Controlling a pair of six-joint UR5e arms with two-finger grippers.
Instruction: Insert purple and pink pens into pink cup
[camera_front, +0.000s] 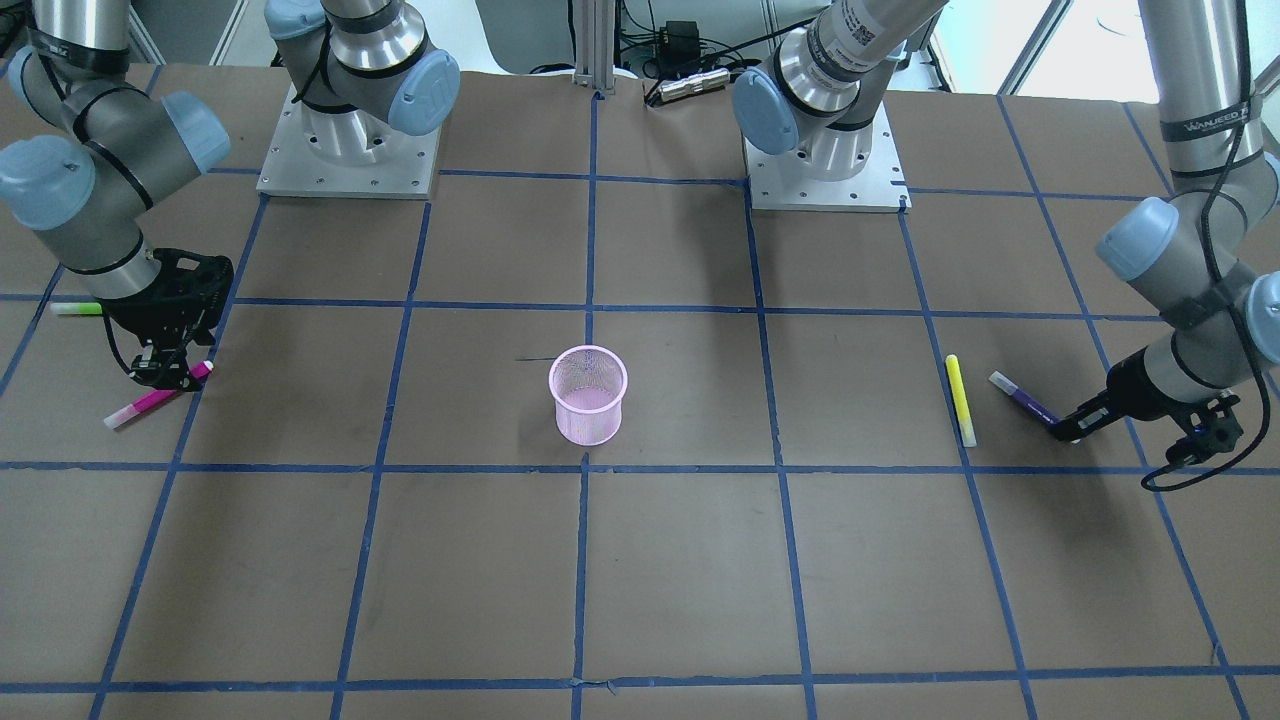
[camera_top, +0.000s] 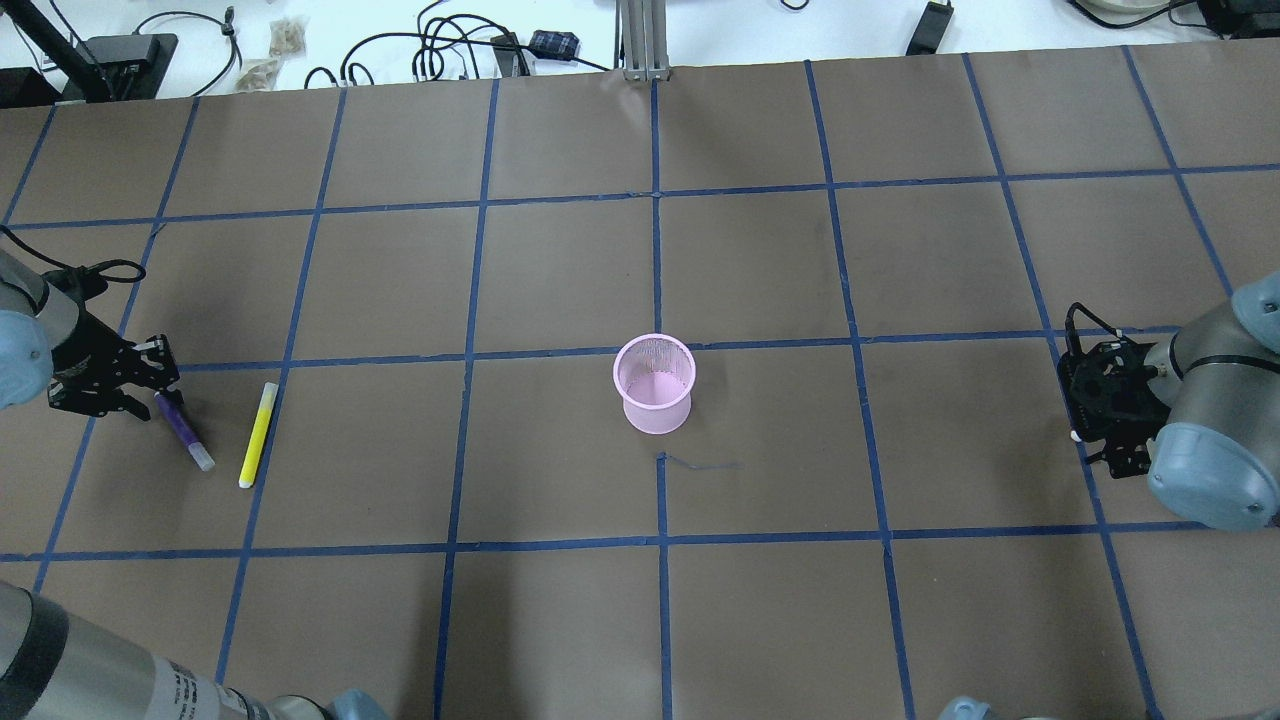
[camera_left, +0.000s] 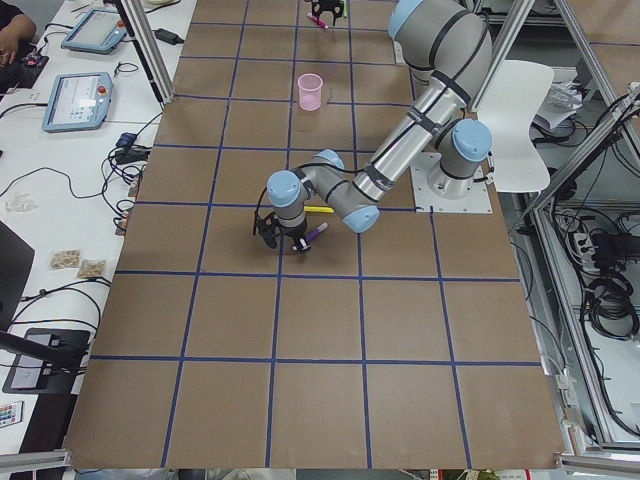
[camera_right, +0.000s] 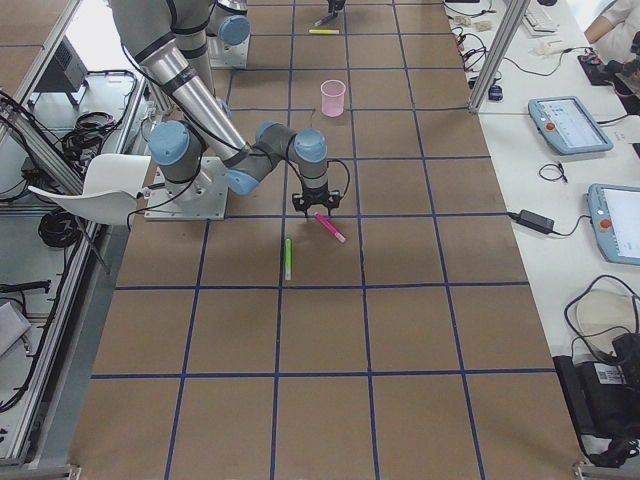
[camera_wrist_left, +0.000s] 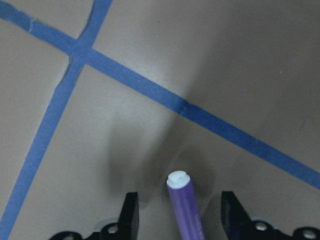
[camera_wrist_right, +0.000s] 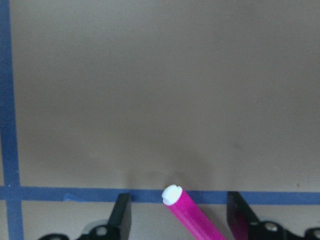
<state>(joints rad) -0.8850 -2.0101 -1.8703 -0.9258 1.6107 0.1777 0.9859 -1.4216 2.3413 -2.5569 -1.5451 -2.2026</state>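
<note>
The pink mesh cup (camera_front: 588, 395) stands upright at the table's middle; it also shows in the overhead view (camera_top: 654, 383). The purple pen (camera_front: 1020, 400) lies on the table by my left gripper (camera_front: 1065, 428). In the left wrist view the pen (camera_wrist_left: 186, 207) sits between the open fingers (camera_wrist_left: 130, 215) with a gap on each side. The pink pen (camera_front: 150, 400) lies under my right gripper (camera_front: 175, 375). In the right wrist view the pink pen (camera_wrist_right: 192, 212) sits between the open fingers (camera_wrist_right: 237, 215), apart from both.
A yellow pen (camera_front: 961, 400) lies beside the purple pen, on the cup's side of it. A green pen (camera_front: 78, 308) lies behind the right arm, well in from the table's edge. Blue tape lines grid the brown table.
</note>
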